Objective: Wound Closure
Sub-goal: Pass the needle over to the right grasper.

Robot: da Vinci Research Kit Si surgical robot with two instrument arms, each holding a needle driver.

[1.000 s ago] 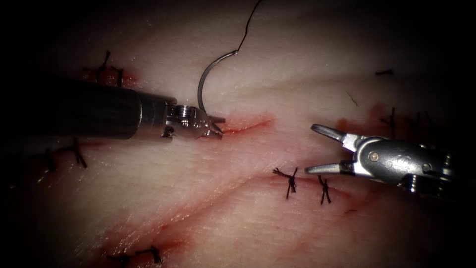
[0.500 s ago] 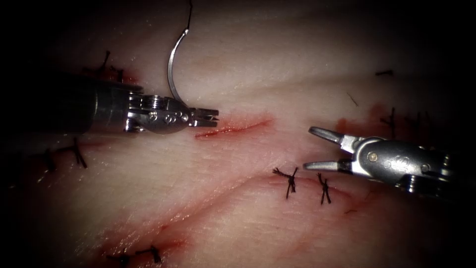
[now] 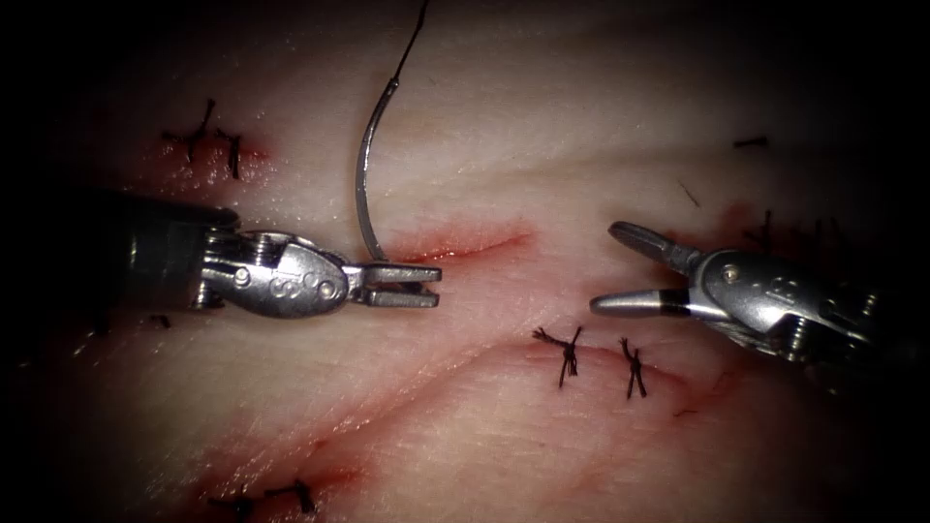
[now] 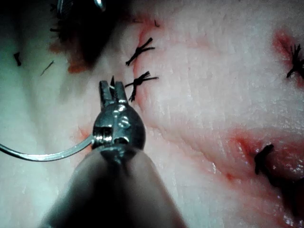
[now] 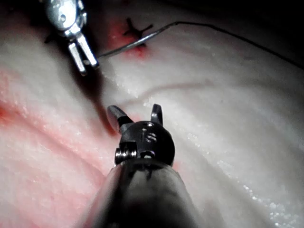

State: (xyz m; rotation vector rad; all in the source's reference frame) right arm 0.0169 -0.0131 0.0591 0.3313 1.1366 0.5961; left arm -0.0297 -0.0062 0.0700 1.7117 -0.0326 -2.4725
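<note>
The left arm's slim steel claw [image 3: 426, 287] grips the curved steel needle [image 3: 364, 184] near its pointed end, its jaws closed on the metal at the left end of the short red cut [image 3: 465, 242] in the pale, glistening pork tissue [image 3: 465, 407]. The needle arcs up and away from the claw, clear of the tissue, and its blunt end carries the thin black thread [image 3: 415, 39], which runs off toward the top edge. To the right of the cut, the right arm's steel claw [image 3: 604, 268] hovers with its jaws spread wide, holding nothing. Below the cut, two knotted black stitches [image 3: 570, 353] sit on a longer reddened line. Red fluid [image 3: 441, 240] tints the cut's margins.
</note>
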